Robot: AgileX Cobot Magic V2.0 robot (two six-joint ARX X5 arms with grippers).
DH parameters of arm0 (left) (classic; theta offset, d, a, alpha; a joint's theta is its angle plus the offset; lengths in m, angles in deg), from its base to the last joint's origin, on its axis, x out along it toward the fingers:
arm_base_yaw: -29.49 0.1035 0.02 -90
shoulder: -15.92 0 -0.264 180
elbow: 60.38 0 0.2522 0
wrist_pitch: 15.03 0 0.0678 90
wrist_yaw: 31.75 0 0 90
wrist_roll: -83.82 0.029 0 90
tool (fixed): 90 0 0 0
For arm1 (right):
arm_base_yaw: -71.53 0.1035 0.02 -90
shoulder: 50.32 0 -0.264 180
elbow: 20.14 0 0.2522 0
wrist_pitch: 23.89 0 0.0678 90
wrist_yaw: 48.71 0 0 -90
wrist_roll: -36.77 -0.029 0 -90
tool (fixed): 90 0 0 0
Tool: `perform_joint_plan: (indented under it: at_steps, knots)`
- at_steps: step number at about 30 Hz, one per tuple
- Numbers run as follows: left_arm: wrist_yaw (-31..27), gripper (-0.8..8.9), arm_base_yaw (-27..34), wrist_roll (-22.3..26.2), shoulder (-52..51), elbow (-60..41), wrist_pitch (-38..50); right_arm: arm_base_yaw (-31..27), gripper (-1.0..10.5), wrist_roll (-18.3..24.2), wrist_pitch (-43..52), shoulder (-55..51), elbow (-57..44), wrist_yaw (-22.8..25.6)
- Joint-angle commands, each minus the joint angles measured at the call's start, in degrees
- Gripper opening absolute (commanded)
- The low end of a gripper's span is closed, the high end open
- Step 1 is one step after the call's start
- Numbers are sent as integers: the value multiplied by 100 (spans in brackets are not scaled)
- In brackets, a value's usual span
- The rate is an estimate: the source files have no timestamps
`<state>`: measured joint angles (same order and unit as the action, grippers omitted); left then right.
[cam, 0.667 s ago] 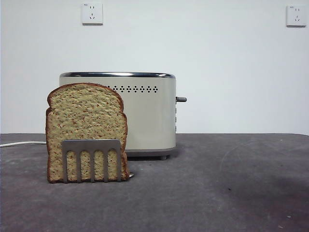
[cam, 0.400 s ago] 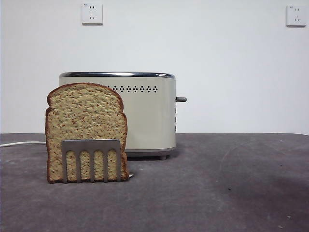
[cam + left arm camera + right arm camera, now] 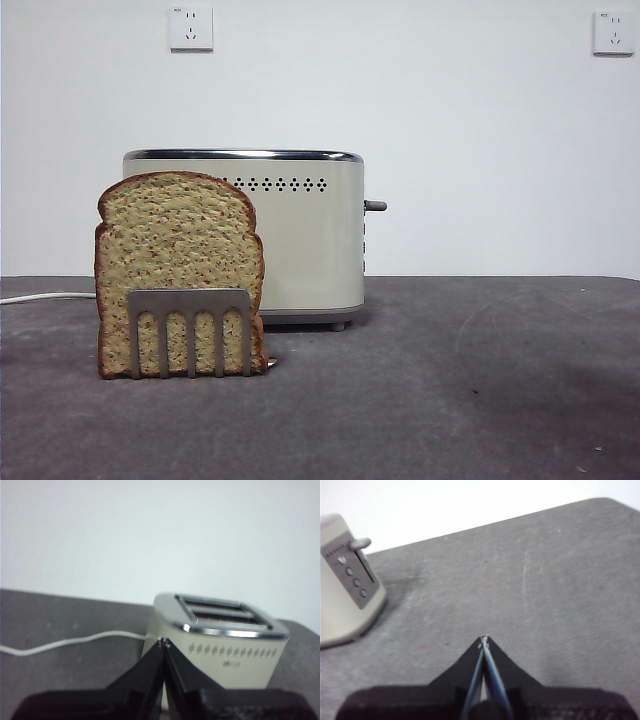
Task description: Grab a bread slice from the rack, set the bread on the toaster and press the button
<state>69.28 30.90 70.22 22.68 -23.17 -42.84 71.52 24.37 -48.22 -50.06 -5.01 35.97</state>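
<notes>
A tan wholegrain slice of bread (image 3: 175,250) stands upright in the small steel rack (image 3: 189,330) at the front left of the table. Just behind it sits the cream toaster (image 3: 300,235), its two top slots empty in the left wrist view (image 3: 220,611). The dark button (image 3: 375,206) sticks out from the toaster's narrow right end, seen too in the right wrist view (image 3: 360,543). My left gripper (image 3: 163,642) is shut and hovers above and in front of the toaster. My right gripper (image 3: 484,640) is shut over bare table, to the side of the toaster's button end (image 3: 347,580).
A white cord (image 3: 45,297) runs left from the toaster across the grey table (image 3: 480,380); the left wrist view shows it too (image 3: 70,642). Two wall sockets (image 3: 191,28) hang on the white wall behind. Neither arm appears in the front view.
</notes>
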Motion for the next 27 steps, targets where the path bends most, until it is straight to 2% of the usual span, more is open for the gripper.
perform_joint_plan:
  at_steps: [1,3,4,5,7,10,14,18,21,27]
  knots:
    - [7,-8,17,-42,339,474,-68,9,1,-1038,59,-20,2,-77]
    - [131,-8,17,-37,597,815,-149,9,-2,-1775,160,-15,9,-94]
    - [269,-8,17,-35,745,994,-181,9,-5,-2164,245,0,57,-251]
    - [361,-8,17,-35,879,1154,-223,9,-11,-2330,352,13,116,-402]
    - [551,-8,17,-33,1202,1532,-328,17,-12,-2367,839,50,297,-669]
    - [758,-8,17,9,1679,2083,-490,17,-12,-2277,1268,258,820,-671]
    - [1029,-8,17,166,2253,2743,-721,20,-12,-1707,1058,922,1886,-717]
    - [1515,-8,17,402,2715,3285,-1071,20,-12,-1058,656,1888,3134,-1399]
    - [1926,-8,9,671,2964,3600,-1408,20,-12,-553,-39,2647,4140,-1908]
    - [2610,-8,-33,1327,3327,4057,-2286,59,-12,684,-2096,4111,6054,-2791]
